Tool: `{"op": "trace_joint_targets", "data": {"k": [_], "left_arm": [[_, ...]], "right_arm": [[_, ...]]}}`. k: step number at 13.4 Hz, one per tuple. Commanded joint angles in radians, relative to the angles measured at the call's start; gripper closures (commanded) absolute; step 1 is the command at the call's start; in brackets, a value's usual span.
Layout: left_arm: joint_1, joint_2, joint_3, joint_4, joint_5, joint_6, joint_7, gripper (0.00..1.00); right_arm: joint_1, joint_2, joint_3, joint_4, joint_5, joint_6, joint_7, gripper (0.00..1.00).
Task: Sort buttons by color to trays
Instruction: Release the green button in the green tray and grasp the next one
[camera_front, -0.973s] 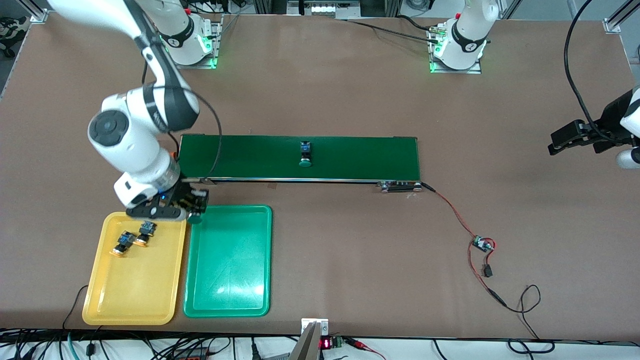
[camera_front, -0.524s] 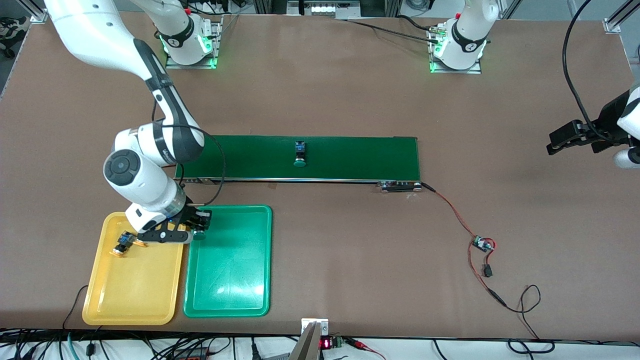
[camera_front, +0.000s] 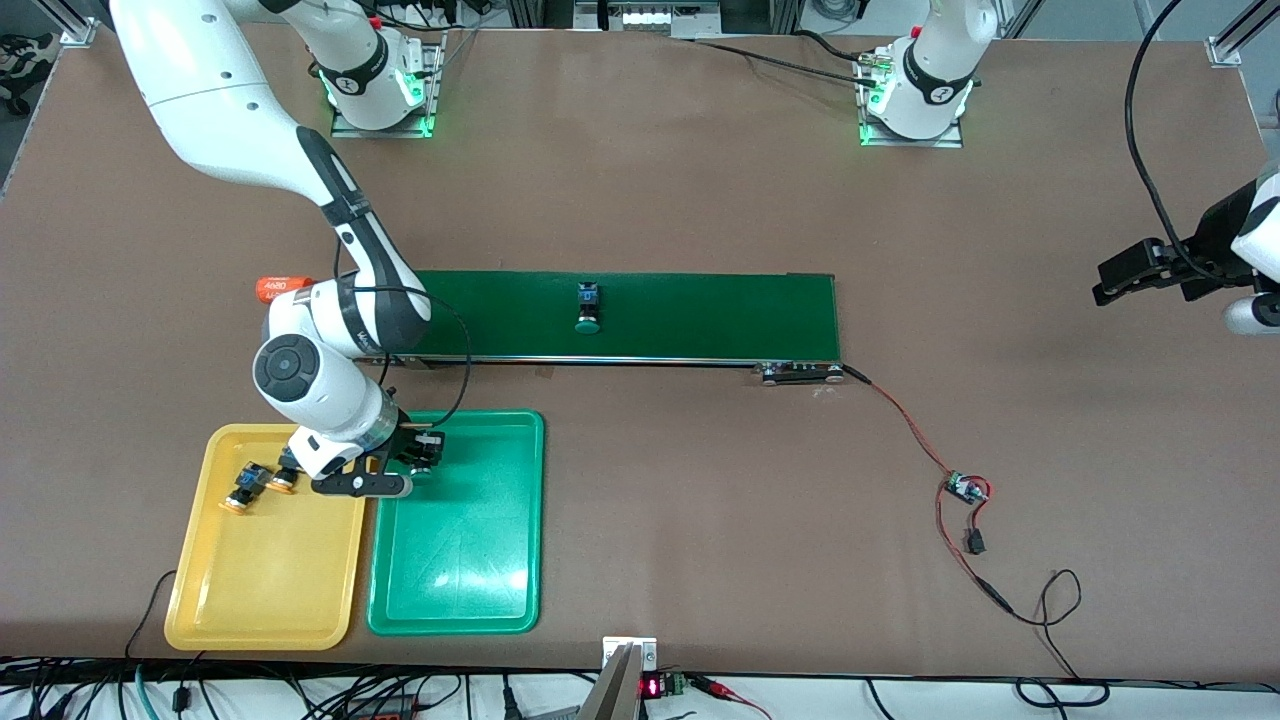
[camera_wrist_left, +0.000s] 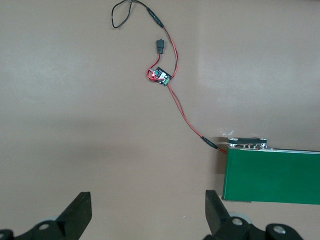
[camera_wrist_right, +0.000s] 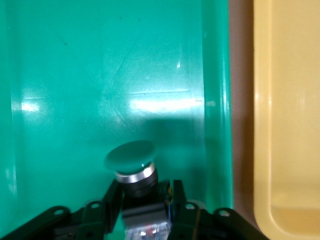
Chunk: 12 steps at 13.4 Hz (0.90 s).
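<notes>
Right wrist view shows the right gripper (camera_wrist_right: 144, 202) clamping a green button (camera_wrist_right: 131, 162) above the green tray (camera_wrist_right: 75, 75), near its yellow-side edge; release low. Left gripper (camera_wrist_left: 145, 215) waits, spread apart.

Bright, even overhead light; white glare patches on the green tray (camera_front: 500, 590); soft shadows; right wrist view slightly blurred.
</notes>
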<state>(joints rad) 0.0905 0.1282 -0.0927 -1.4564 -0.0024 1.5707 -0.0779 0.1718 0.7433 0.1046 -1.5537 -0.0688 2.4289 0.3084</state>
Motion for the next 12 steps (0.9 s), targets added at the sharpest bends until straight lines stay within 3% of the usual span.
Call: {"op": "trace_joint_targets", "data": {"k": [1, 5, 8, 12], "left_arm": [[0.005, -0.036, 0.001, -0.036, -0.015, 0.0, 0.0, 0.0], [0.003, -0.036, 0.001, -0.036, -0.015, 0.0, 0.0, 0.0], [0.003, -0.036, 0.001, -0.035, -0.015, 0.0, 0.0, 0.0], [0.003, -0.036, 0.001, -0.036, -0.013, 0.0, 0.0, 0.0]], "right_arm": [[0.005, 0.021, 0.001, 0.023, -0.002, 0.027, 0.001, 0.25], [0.02, 0.012, 0.001, 0.006, 0.004, 0.024, 0.003, 0.0], [0.025, -0.086, 0.001, -0.09, 0.01, 0.016, 0.065, 0.0], [0.031, -0.321, 0.01, -0.346, 0.009, -0.008, 0.121, 0.0]]}}
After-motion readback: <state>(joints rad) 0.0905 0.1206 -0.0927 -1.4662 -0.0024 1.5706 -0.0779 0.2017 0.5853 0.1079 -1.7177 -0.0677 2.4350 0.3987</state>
